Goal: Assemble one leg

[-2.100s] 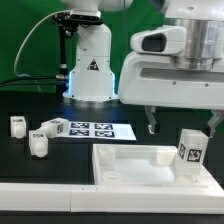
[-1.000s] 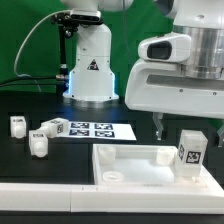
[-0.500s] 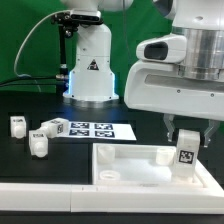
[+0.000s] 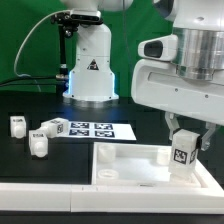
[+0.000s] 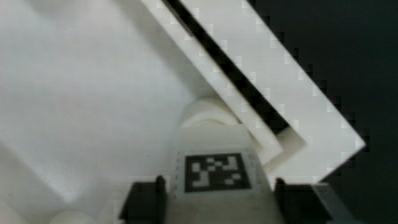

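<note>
Leg [image 4: 182, 155] upright, long axis vertical

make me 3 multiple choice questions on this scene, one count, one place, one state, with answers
1. How many small white pieces lie on the black table at the exterior view's left of the marker board? A one B three C five
2. Where does the leg under the gripper stand? A on the marker board B on the white panel C on the black table
3. How are the gripper's jaws? A shut on the leg B shut above it C shut on the marker board
Answers: 1 B, three lie there; 2 B, it stands in the panel's corner; 3 A, the wrist view shows the jaws against the leg.
</note>
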Robot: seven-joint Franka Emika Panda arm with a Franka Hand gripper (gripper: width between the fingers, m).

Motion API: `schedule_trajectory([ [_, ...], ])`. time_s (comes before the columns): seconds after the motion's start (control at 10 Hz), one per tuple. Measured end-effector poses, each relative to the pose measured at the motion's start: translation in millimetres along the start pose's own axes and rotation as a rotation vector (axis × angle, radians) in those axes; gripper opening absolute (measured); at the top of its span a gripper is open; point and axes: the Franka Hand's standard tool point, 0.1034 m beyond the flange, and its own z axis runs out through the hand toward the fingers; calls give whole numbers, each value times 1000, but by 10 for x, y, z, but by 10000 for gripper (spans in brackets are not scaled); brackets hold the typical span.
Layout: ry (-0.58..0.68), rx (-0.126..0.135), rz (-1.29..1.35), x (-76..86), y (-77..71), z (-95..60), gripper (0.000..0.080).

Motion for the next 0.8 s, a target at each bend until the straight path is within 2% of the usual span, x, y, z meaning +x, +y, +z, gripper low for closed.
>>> schedule_trajectory([
  [0.3, 15, 50, 369, -12, -66, 8, 285],
  [0.4, -9, 88, 500, -19, -67, 11, 285],
  [0.6, -44, 133, 734, -54, -119, 23, 285],
  [0.8, -52, 139, 747, -58, -120, 27, 286],
])
